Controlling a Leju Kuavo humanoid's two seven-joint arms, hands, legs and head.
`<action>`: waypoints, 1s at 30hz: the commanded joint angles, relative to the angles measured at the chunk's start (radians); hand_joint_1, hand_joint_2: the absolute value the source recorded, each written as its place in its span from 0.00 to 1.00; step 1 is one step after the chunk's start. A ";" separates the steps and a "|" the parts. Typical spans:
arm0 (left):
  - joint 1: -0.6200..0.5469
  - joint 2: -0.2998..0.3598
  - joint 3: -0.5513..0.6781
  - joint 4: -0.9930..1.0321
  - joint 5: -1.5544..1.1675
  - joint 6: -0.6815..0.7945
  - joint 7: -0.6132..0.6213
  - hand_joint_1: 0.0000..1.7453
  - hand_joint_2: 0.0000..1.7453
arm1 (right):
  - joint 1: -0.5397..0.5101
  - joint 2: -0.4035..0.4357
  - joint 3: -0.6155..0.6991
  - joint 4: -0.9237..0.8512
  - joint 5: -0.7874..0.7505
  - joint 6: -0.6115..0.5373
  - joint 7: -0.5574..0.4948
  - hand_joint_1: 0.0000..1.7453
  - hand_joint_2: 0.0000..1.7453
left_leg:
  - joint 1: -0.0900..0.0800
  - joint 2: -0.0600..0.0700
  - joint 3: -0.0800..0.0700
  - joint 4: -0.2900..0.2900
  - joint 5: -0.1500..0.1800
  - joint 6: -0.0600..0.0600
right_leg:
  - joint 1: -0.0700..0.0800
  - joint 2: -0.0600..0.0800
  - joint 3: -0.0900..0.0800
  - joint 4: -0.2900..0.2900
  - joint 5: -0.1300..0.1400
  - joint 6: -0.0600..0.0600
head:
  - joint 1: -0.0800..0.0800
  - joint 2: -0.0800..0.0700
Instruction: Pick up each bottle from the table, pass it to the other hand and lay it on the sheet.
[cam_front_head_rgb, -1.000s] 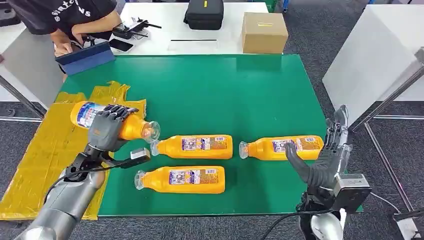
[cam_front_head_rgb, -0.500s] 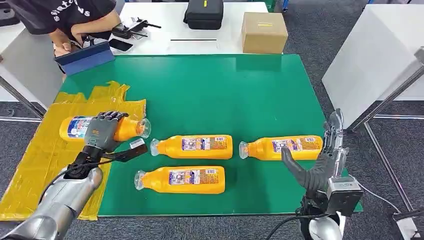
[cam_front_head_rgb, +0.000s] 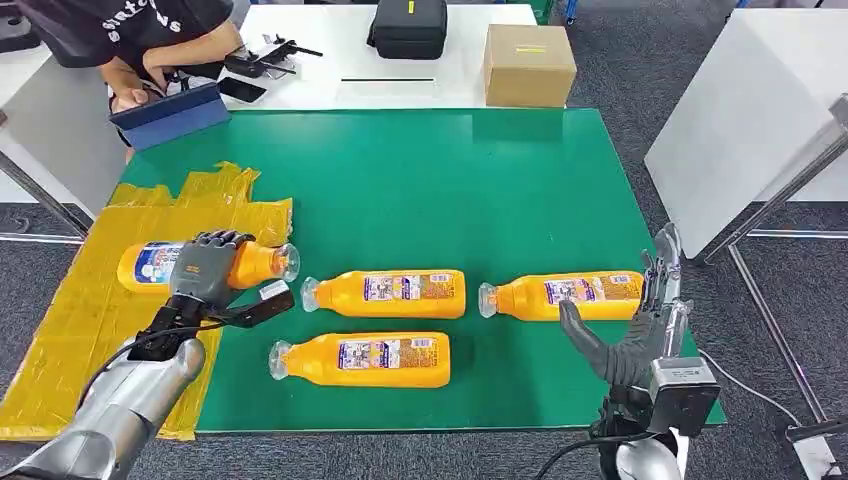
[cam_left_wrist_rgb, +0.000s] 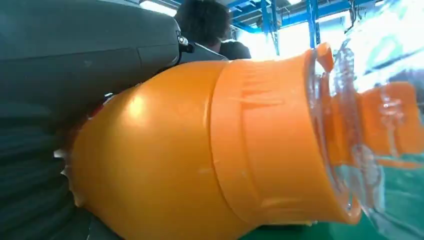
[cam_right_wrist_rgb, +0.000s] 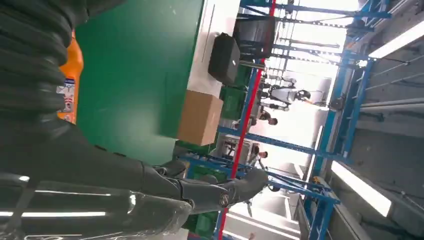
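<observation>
You are looking at the green table (cam_front_head_rgb: 480, 180) filling the frame's centre, with the yellow sheet (cam_front_head_rgb: 90, 300) lying over its left edge. Three bottles are lying in the lower centre: the middle one (cam_front_head_rgb: 385, 293), the right one (cam_front_head_rgb: 562, 296) and the near one (cam_front_head_rgb: 362, 360). Your left hand (cam_front_head_rgb: 205, 268) is grasping a fourth bottle (cam_front_head_rgb: 150, 265) lying sideways over the sheet at left. Your right hand (cam_front_head_rgb: 640, 325) is hanging released, fingers spread, at lower right.

Green worktop (cam_front_head_rgb: 470, 170). Yellow sheet (cam_front_head_rgb: 90, 310) draped over its left edge. Three orange bottles lie on their sides on the green: two in a row (cam_front_head_rgb: 385, 293) (cam_front_head_rgb: 562, 295), one nearer (cam_front_head_rgb: 362, 359).
</observation>
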 joint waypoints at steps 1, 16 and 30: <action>-0.027 -0.005 0.028 0.042 0.002 -0.020 -0.017 1.00 1.00 | 0.003 0.014 -0.025 0.013 0.005 0.008 0.004 0.00 1.00 | 0.000 0.000 0.002 0.000 -0.001 -0.002 | 0.000 0.000 0.002 -0.001 -0.001 -0.001 | 0.000 0.000; -0.010 -0.015 0.051 0.003 0.023 -0.077 -0.031 0.00 1.00 | 0.023 0.032 -0.037 -0.010 0.049 -0.001 0.021 0.00 1.00 | 0.000 -0.001 0.002 0.000 -0.001 -0.002 | 0.000 -0.002 0.002 0.000 -0.001 -0.001 | 0.000 0.000; -0.075 -0.047 0.081 0.048 0.139 -0.176 -0.113 0.00 1.00 | 0.023 0.043 -0.061 -0.030 0.071 -0.007 0.024 0.00 1.00 | 0.000 -0.002 0.003 0.000 -0.001 -0.002 | 0.001 -0.002 0.002 0.000 -0.001 -0.001 | 0.000 0.000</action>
